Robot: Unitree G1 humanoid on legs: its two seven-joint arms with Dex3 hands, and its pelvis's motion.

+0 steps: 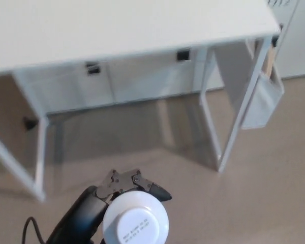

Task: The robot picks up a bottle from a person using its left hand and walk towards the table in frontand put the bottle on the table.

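**A:** Is there any writing to read?

**B:** The bottle (135,222) shows its round white top to the camera. It carries a few lines of small dark print, too blurred to make out. Some dark marks (279,3) sit at the far right edge of the frame, but they are cut off and unreadable.

**A:** Where is the bottle, and what has it?

**B:** It is near and central, held over the floor (274,178). The left robot hand (114,195) comes in from the near left. Its black fingers are wrapped round the bottle's left and far sides, pinching it.

**A:** And the table?

**B:** The table (117,25) lies farther off, well apart from the bottle. Its white top is one broad plain surface. The near edge runs left to right and ends in a corner at the far right. Two small black fittings show beneath that edge, on the white cabinets behind.

**A:** How much room is there to move?

**B:** Beige floor lies open between the bottle and the thin white table legs (233,133). A pale panel (262,96) hangs beside the right leg. A dark cable (30,226) curls at the near left, beside the arm.
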